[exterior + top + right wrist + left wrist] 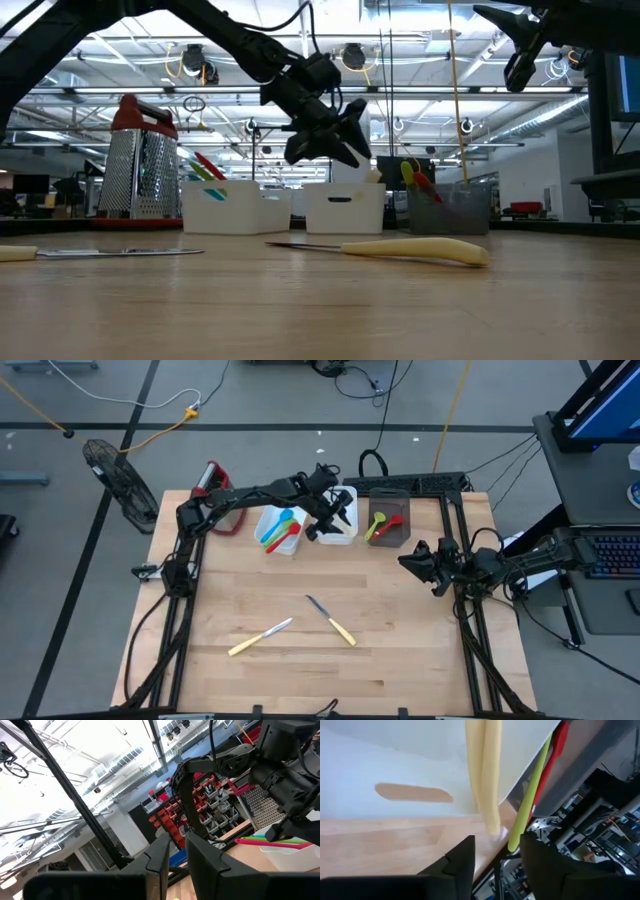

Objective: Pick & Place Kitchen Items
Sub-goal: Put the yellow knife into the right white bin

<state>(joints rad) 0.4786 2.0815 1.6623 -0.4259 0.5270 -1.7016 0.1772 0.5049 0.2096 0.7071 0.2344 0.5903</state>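
Hovering arm: left gripper (335,510) above the middle white bin (338,530), fingers apart
Waiting arm: right gripper (418,560) raised at the table's right edge, fingers nearly together, empty
Knives: two (331,620) (260,637) on the table's front half, two more yellow handles lying in that bin

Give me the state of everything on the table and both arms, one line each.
Left pincer: open above the middle white bin.
Right pincer: idle over the table's right side.
Yellow handles: lying in that bin, not gripped.
Two knives: flat on the table.
Grater: upright.
Grey bin: holding a green spoon and a red spoon.
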